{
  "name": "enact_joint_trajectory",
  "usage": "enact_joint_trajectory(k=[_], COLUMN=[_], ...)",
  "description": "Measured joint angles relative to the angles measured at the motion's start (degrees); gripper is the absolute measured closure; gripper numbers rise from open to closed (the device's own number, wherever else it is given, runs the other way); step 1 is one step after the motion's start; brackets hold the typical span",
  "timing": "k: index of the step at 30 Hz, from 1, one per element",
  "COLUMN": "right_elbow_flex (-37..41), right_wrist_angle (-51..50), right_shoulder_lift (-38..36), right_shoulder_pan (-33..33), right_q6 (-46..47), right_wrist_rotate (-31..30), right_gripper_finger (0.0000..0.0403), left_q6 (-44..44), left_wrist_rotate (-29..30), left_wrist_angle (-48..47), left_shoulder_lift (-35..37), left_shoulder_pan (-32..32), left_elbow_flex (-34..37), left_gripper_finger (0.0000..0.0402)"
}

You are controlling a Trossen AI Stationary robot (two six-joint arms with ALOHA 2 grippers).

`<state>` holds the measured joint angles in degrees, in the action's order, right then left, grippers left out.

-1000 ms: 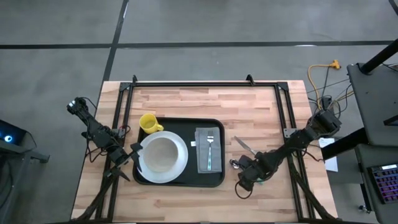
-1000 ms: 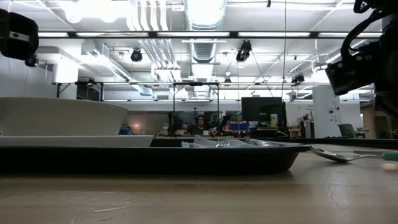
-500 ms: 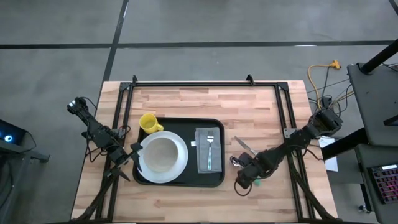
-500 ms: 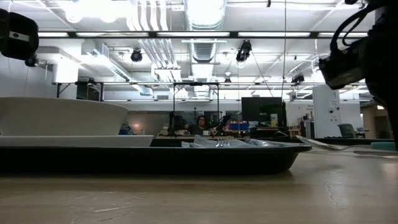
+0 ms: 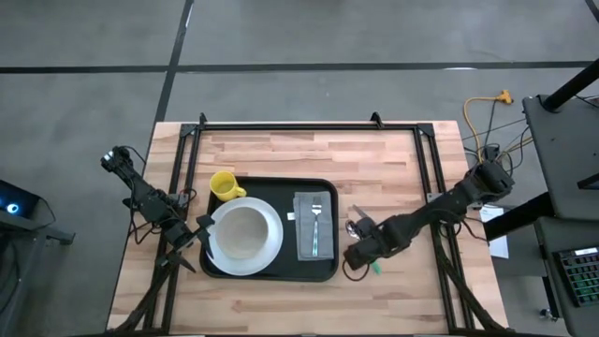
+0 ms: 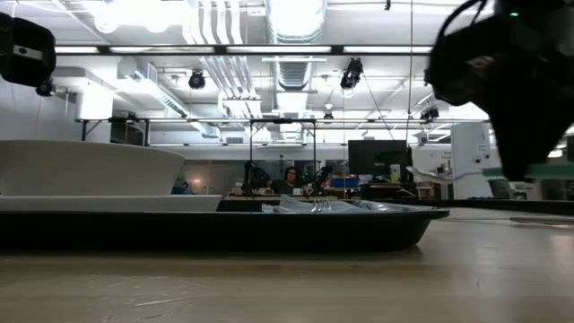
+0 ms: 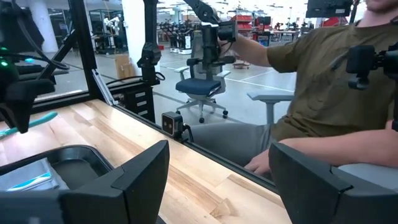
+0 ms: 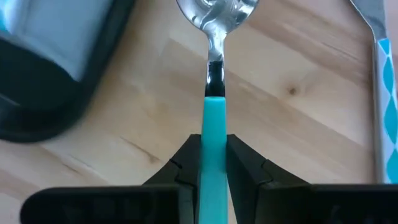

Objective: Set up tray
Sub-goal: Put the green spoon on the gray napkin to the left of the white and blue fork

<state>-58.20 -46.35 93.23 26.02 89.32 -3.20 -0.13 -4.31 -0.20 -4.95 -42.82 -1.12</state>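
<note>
The black tray (image 5: pixel 271 270) lies mid-table and carries a white plate (image 5: pixel 245 232), a yellow cup (image 5: pixel 223 184) and a grey napkin (image 5: pixel 309 245) with a fork (image 5: pixel 316 225) on it. My right gripper (image 5: pixel 358 251) hovers just off the tray's right edge, shut on a spoon (image 8: pixel 216 12) with a teal handle. My left gripper (image 5: pixel 203 234) waits, open, at the tray's left edge beside the plate; in the left wrist view its fingers (image 7: pixel 140 171) stand wide apart. A knife (image 5: pixel 365 217) lies flat on the wood to the right of the tray. My right gripper (image 8: pixel 213 140) pinches the spoon's teal handle (image 8: pixel 213 115) between its two fingers. The handle runs along the fingers, and the metal neck and bowl stick out ahead toward the far edge. In the low view the teal handle (image 6: pixel 549 170) sits level, above the table.
The tray's right rim (image 8: pixel 37 93) and the napkin (image 8: pixel 50 31) lie close to the held spoon. Bare wood (image 5: pixel 393 178) runs to the right of and beyond the tray. A black frame (image 5: pixel 309 126) borders the table. A seated person (image 7: pixel 323 87) shows beyond the table's edge.
My right gripper has moved toward the table's left, closer to the tray's right edge, and has risen. The spoon, which lay on the wood a second ago, has come up off the table in the shut fingers.
</note>
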Motion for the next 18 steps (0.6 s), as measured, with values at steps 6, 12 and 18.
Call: enact_joint_trajectory(k=[6,12,18], right_elbow_flex=[-2.97,-7.79,-13.50], right_wrist_angle=[0.10,-0.42,-0.22], right_shoulder_lift=[0.63,3.08,8.04], right_shoulder_pan=[-3.23,-5.61,-7.92], right_q6=[4.50,7.98,11.60], right_wrist_rotate=[-1.18,-3.09,-3.13], right_gripper_finger=[0.0364,0.0364,0.0364], left_q6=[0.00,0.01,0.01], left_wrist_rotate=[0.00,0.01,-0.01], left_wrist_angle=[0.01,0.00,0.02], left_shoulder_lift=[0.00,0.04,0.09], left_shoulder_pan=[-0.01,0.01,-0.01], left_elbow_flex=[0.00,0.01,-0.01], left_gripper_finger=[0.0147,0.0147,0.0147])
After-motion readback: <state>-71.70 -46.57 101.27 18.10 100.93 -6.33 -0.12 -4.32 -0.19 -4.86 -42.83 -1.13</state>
